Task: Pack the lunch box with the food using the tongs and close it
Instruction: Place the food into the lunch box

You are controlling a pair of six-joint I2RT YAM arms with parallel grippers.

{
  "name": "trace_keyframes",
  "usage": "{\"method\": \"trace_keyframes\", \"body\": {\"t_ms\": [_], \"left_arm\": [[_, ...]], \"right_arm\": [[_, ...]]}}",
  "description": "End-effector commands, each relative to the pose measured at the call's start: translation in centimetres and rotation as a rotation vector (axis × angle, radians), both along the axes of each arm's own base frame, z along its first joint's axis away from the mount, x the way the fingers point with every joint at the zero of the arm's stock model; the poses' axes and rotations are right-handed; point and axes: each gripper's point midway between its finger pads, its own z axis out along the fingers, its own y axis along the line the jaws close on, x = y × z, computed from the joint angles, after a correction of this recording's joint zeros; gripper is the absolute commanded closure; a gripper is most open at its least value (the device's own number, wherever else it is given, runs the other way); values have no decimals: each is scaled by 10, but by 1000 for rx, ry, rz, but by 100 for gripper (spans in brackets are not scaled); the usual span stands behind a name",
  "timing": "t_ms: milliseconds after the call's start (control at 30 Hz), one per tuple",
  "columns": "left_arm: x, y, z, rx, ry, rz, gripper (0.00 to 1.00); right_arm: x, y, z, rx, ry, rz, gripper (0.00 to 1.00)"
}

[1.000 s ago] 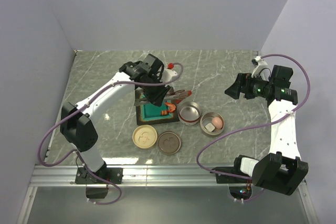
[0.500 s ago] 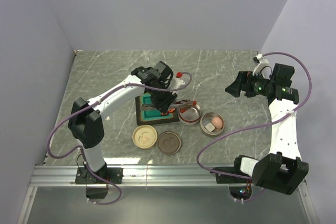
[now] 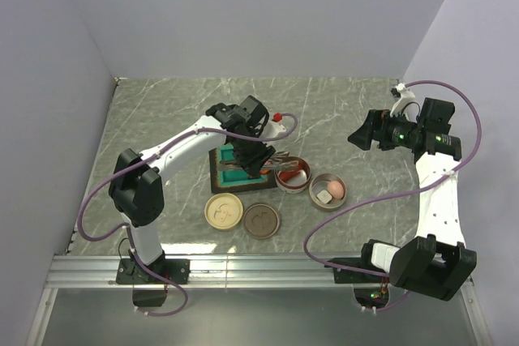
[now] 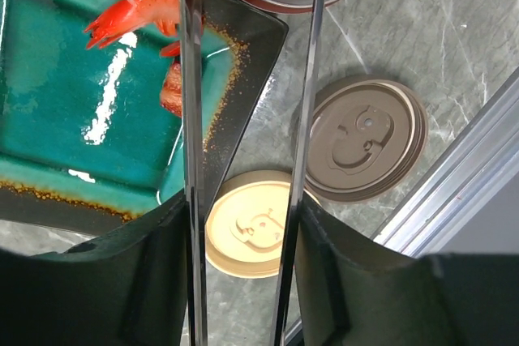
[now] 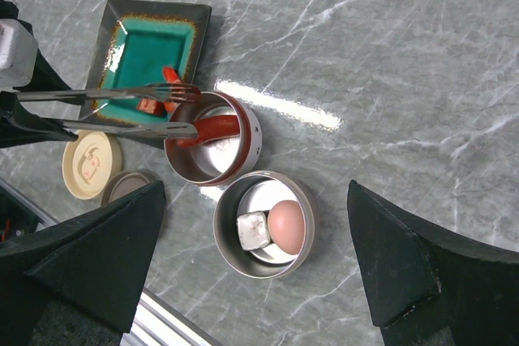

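Grey marbled tabletop (image 3: 340, 111), pale walls behind.

- Left end effector (image 4: 243, 281): partly closed on the tongs (image 4: 188, 119), one finger outside each arm. The arms stand apart with nothing between the tips. The long axis runs left to right, tips over the left tin (image 5: 182, 169).
- Right end effector (image 3: 366, 135): raised at the right, spread wide, empty, well apart from the food.
- Teal tray (image 4: 49, 79): just left of the left tin.
- Right tin (image 5: 231, 249): holds the egg (image 5: 285, 226) and the white cube (image 5: 251, 228), touching.
- Cream lid (image 4: 247, 232) and brown lid (image 4: 365, 139): near side, off the tins.
- Sausage (image 5: 212, 127): lying in the left tin.
- Shrimp (image 4: 134, 14): at the tray's right edge, beside the far tong arm and crosswise to it, with a small red piece (image 4: 172, 91) next to it. It is probably the next pick. It lies back left of the tips, and the left arm is much nearer.
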Motion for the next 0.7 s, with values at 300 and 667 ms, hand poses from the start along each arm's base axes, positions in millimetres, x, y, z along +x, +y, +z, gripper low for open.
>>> {"method": "trace_keyframes", "body": {"t_ms": [300, 667], "left_arm": [[11, 33, 63, -123, -108, 55, 43], [-2, 91, 33, -4, -101, -22, 42]], "right_arm": [[4, -4, 18, -30, -63, 7, 0], [4, -4, 14, -41, -52, 22, 0]]}}
